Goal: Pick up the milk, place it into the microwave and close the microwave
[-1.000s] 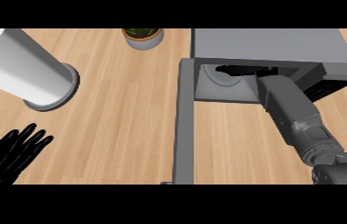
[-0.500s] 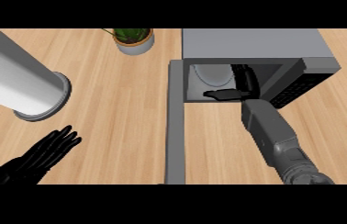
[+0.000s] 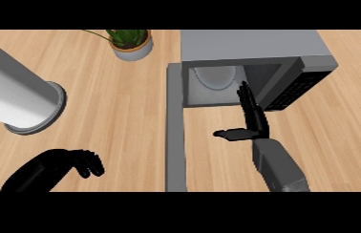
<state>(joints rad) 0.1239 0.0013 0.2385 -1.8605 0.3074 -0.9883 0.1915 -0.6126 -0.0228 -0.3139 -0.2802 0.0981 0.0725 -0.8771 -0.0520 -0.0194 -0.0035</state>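
Observation:
The grey microwave [image 3: 254, 46] stands at the back right with its door [image 3: 176, 132] swung open toward me as a long grey bar. Inside the cavity lies the round grey turntable plate; nothing touches it. My right hand [image 3: 251, 118] is just outside the opening, in front of the cavity. It is open, with straight fingers pointing at the microwave and the thumb out to the left. My left hand [image 3: 74, 161] shows at the lower left, left of the door. Its fingers hang relaxed and hold nothing.
A tall white-grey cylinder [image 3: 25, 103] stands on the wooden counter at the left. A potted plant [image 3: 131, 43] sits at the back, left of the microwave. The microwave's dark control panel [image 3: 300, 91] faces right of my right hand.
My right hand has drawn back out of the cavity. My left hand has moved right toward the door, its fingers now bent down.

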